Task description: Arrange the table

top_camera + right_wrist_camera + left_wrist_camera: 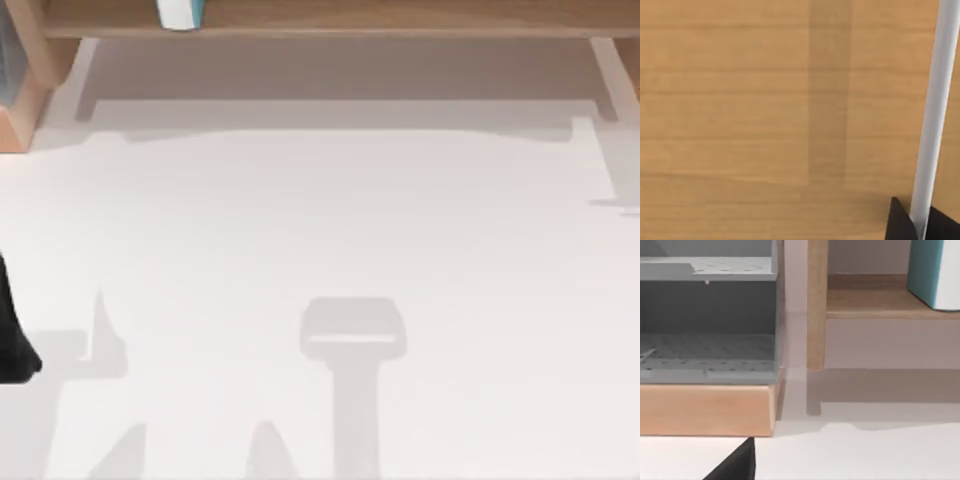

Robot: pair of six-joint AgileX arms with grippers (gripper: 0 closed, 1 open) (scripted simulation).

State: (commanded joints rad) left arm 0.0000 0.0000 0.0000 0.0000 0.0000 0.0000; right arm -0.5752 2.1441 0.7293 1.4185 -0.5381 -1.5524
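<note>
The table (pixel 330 230) is a broad, plain white top with only shadows lying across it. My left arm (pixel 14 335) shows as a dark shape at the table's left edge. A black part of my left gripper (pixel 736 466) hangs over the white top, close to a wooden base. My right gripper (pixel 920 225) shows as dark tips against a wood-grain surface (pixel 765 115), with a thin white rod held between them. My left gripper has nothing visibly in it.
A light-brown wooden shelf frame (pixel 330 18) runs along the table's far side, with a teal and white container (pixel 180 12) on its board. A grey perforated rack (pixel 707 320) sits on a wooden base (pixel 705 409) at the far left, beside a wooden post (pixel 816 305).
</note>
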